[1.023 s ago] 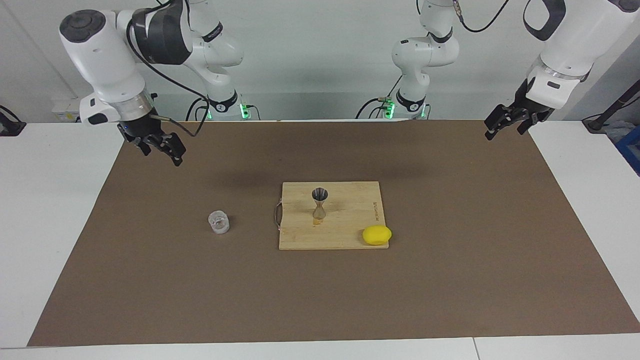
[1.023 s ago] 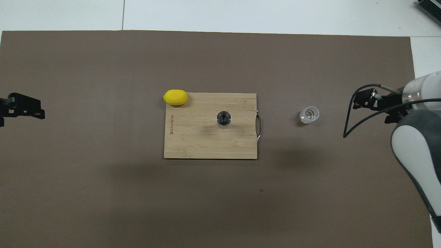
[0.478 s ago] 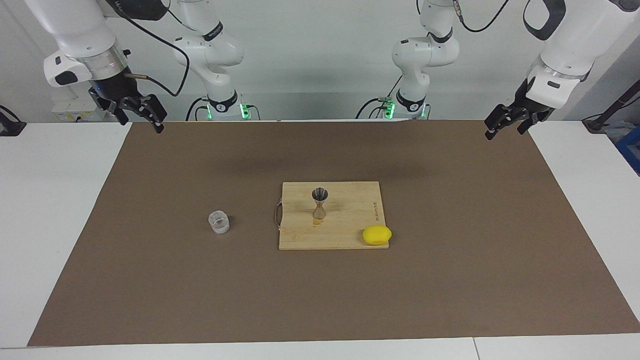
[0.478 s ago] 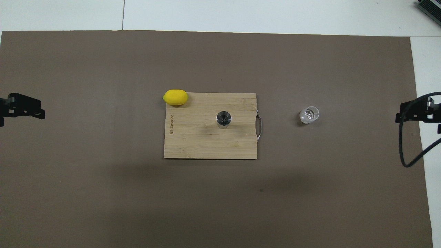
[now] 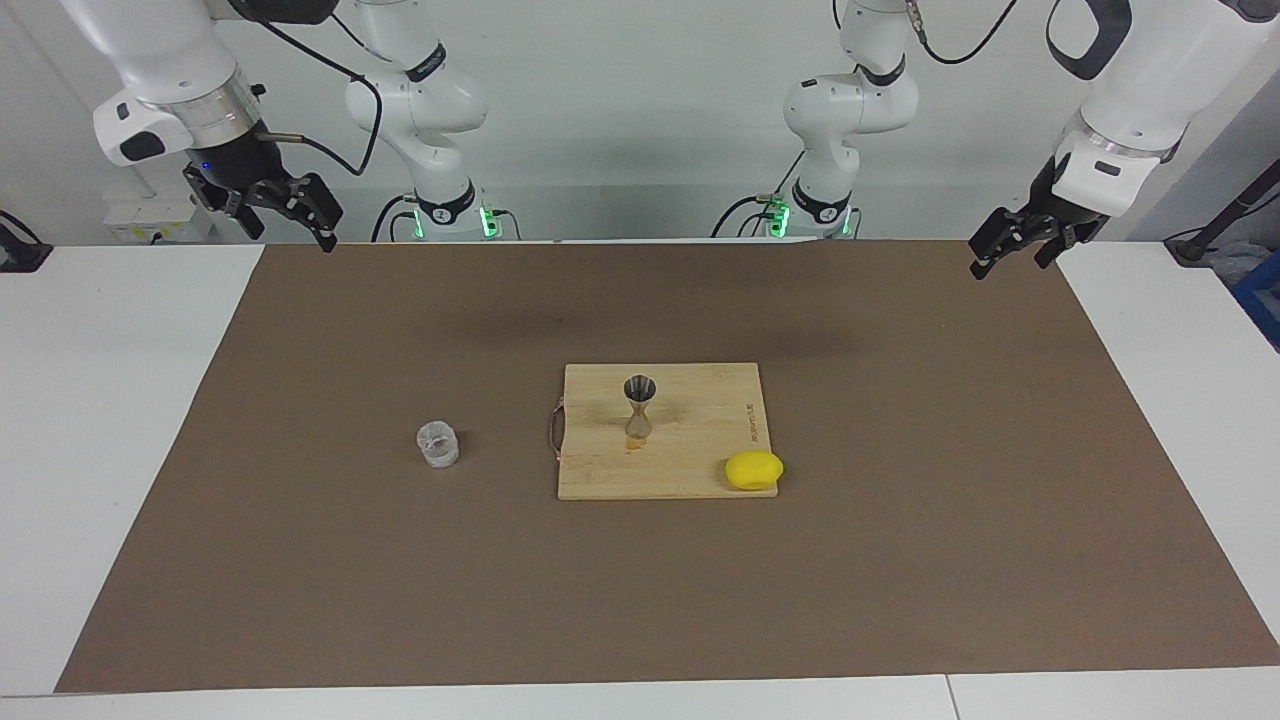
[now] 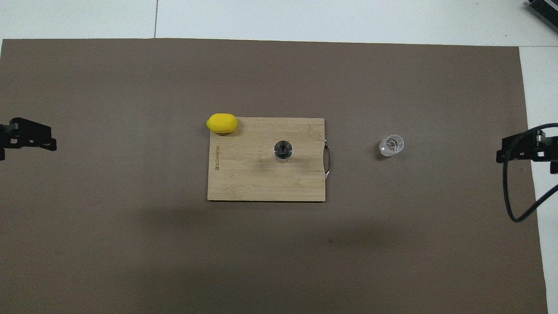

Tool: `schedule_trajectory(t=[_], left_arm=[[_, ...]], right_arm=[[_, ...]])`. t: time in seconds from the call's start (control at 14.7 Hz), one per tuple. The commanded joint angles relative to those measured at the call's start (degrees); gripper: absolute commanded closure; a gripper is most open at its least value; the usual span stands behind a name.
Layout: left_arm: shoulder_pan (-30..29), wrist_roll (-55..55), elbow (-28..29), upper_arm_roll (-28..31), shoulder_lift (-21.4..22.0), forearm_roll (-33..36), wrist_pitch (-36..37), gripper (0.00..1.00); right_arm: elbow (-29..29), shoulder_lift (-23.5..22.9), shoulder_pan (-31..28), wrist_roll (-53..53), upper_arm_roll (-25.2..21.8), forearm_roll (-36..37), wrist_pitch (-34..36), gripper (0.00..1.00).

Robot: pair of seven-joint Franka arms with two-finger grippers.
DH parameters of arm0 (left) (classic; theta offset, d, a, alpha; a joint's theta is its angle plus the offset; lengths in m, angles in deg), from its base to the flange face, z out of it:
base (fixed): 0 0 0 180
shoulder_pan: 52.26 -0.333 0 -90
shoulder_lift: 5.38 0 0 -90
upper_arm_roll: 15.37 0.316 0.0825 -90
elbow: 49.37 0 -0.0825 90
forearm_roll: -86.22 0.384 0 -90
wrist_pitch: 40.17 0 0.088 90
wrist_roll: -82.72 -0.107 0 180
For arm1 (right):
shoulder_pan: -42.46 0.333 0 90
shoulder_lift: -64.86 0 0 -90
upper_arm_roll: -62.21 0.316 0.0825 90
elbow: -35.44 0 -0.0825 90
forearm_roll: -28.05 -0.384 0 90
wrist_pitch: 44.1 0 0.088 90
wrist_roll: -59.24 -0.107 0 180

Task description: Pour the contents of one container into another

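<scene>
Brown mat (image 5: 900, 560) covers most of the white desk (image 5: 110, 420), leaving bare white strips at both ends and along the edge farthest from the robots. Wide stretches of mat lie open all round the things in the middle.

A wooden cutting board (image 5: 690, 450) sits at the centre of the mat, its metal handle (image 5: 553, 428) turned toward the right arm's end. The metal jigger (image 5: 639, 408) stands upright on the board, about midway across it, with bare wood on every side. A yellow lemon (image 5: 754, 470) rests at the board's corner toward the left arm's end, on the edge farther from the robots, well apart from the jigger.

The small clear glass cup (image 5: 437, 445) stands upright on the mat, off the board, toward the right arm's end and near the handle but not touching it. Nothing stands between cup and jigger except the handle and a stretch of board.

The right gripper (image 5: 290, 215) hangs high over the mat's edge at its own end, fingers spread wide and holding nothing. The left gripper (image 5: 1015, 245) waits raised over the mat's edge at its end, fingers likewise wide apart and holding nothing. Both are well apart from cup and board.
</scene>
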Motion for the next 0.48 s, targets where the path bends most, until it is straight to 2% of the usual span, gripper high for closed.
schedule_trajectory(t=[0.0,0.2,0.41], left_arm=[[-0.37,0.22,-0.1,-0.43,0.5,1.15,-0.01,0.0],[-0.37,0.22,-0.01,-0.51,0.5,1.15,-0.01,0.0],[-0.37,0.22,-0.1,-0.51,0.59,1.15,-0.01,0.0]], right_arm=[[0.4,-0.53,-0.03,2.12,0.0,-0.38,0.66,0.0],[-0.57,-0.18,0.06,0.89,0.08,-0.11,-2.05,0.0],[-0.57,-0.27,-0.12,-0.08,0.17,-0.02,-1.8,0.0]])
